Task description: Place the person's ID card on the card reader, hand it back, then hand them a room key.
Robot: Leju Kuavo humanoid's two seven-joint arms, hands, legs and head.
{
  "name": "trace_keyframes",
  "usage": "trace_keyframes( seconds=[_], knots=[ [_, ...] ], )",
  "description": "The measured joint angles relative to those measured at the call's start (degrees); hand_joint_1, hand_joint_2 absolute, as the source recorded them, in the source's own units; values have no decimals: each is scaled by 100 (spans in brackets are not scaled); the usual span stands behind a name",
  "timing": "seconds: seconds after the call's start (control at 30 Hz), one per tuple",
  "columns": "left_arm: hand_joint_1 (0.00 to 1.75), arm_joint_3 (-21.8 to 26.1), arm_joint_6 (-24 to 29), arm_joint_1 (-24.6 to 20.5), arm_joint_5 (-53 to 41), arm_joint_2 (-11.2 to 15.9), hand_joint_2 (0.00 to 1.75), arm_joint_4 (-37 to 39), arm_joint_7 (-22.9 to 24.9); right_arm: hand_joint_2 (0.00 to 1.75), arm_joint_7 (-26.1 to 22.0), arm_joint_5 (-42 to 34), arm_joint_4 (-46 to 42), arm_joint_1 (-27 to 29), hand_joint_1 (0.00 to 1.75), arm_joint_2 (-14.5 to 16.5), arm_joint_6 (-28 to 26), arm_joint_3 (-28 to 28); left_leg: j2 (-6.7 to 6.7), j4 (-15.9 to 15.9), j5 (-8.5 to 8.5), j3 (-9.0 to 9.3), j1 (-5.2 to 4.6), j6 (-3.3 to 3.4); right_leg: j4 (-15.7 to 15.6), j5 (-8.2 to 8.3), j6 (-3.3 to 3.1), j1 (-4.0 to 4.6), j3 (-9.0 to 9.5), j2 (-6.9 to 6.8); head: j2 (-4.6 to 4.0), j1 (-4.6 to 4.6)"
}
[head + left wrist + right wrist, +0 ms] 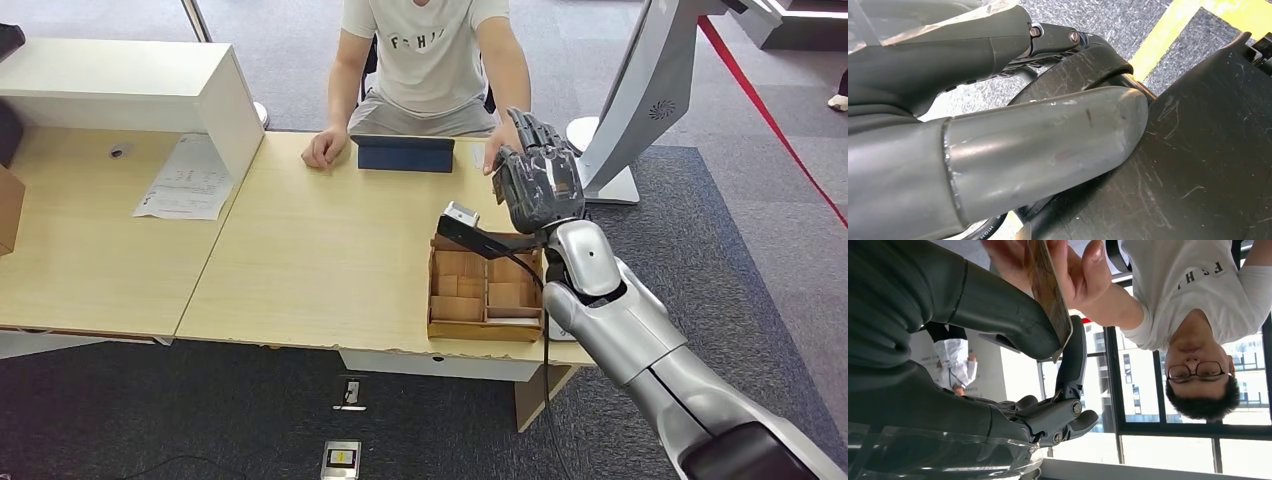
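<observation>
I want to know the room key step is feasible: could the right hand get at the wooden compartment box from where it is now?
Probably yes. The right hand is raised just beyond the wooden compartment box, whose top is open with a black bar and a cable over part of it. But the hand is pinching a card that the person's hand also holds, so that comes first.

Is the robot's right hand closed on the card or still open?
Closed on it. In the right wrist view the right hand pinches the card between thumb and fingers, while the person's hand also holds it.
</observation>
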Motion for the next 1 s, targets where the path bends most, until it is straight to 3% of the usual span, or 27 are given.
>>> trace_keyframes(
  seconds=[0.37, 0.5, 1.0],
  knots=[
    [0, 0, -27, -2, 5, -1, 0, 24, 25, 175, -29, -58, 802, -309, 175, 213, -39, 145, 1, 0, 0, 1, 0, 0, -1, 0, 0, 0, 0, 0, 0, 1],
    [0, -10, -27, -3, -36, -5, 0, 25, 55, 0, -26, -38, 987, -330, 0, 221, -169, 187, 1, 1, 0, 1, 0, 0, -1, 0, 0, 0, -1, 0, 0, 0],
    [0, -28, -40, -8, -53, -5, 0, 27, 88, 0, 1, 161, 1325, -299, 0, 146, -375, 352, 3, 2, 0, 2, 0, 0, -2, 1, 1, 0, -3, 0, 0, 1]
  ],
)
